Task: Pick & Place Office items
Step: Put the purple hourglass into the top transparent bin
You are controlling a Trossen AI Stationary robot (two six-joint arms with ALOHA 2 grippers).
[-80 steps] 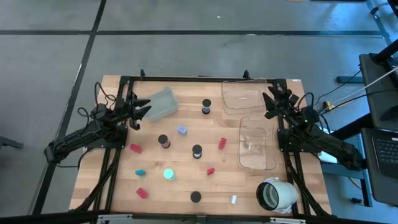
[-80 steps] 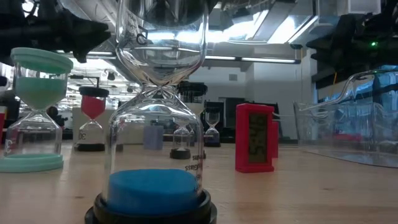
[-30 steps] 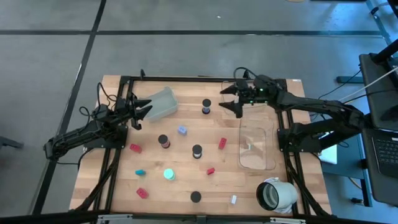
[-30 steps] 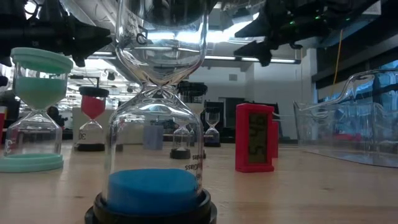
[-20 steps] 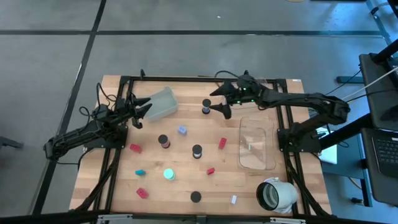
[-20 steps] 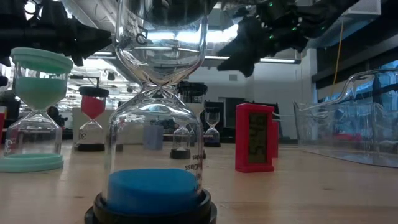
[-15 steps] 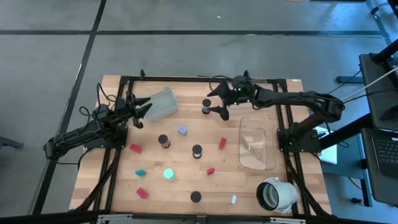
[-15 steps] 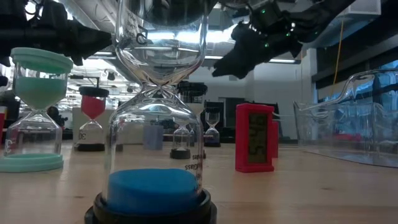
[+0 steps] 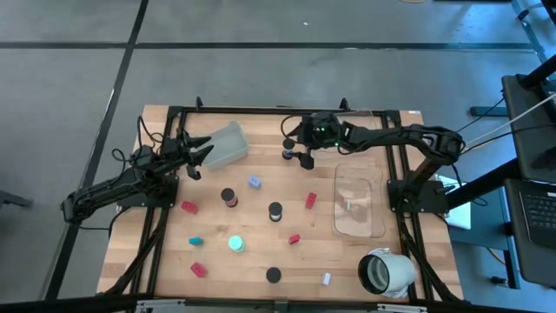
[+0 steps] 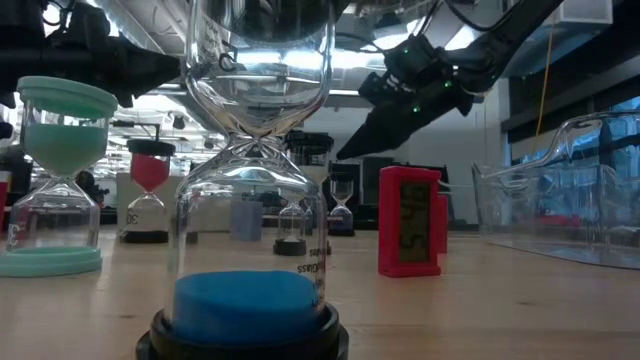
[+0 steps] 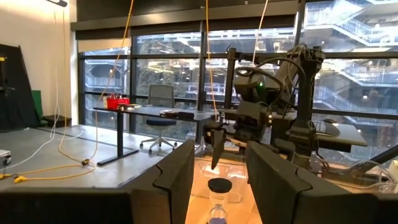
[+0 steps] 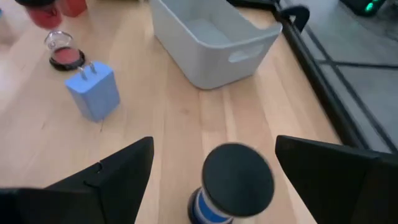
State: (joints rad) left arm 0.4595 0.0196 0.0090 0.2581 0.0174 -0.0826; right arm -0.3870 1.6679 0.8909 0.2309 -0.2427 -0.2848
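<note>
Right wrist view: black-capped hourglass (image 12: 237, 182) sits between the right gripper's (image 12: 211, 168) wide-spread fingers.

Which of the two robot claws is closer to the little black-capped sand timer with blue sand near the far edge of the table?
The right gripper is closer: open, it hangs just above the black-capped timer. The left gripper waits well off by the grey tray.

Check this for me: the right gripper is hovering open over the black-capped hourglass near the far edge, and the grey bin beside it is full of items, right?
Not quite. The grey bin is empty, as the right wrist view shows. The right gripper does hover open over the black-capped hourglass near the far edge.
</note>
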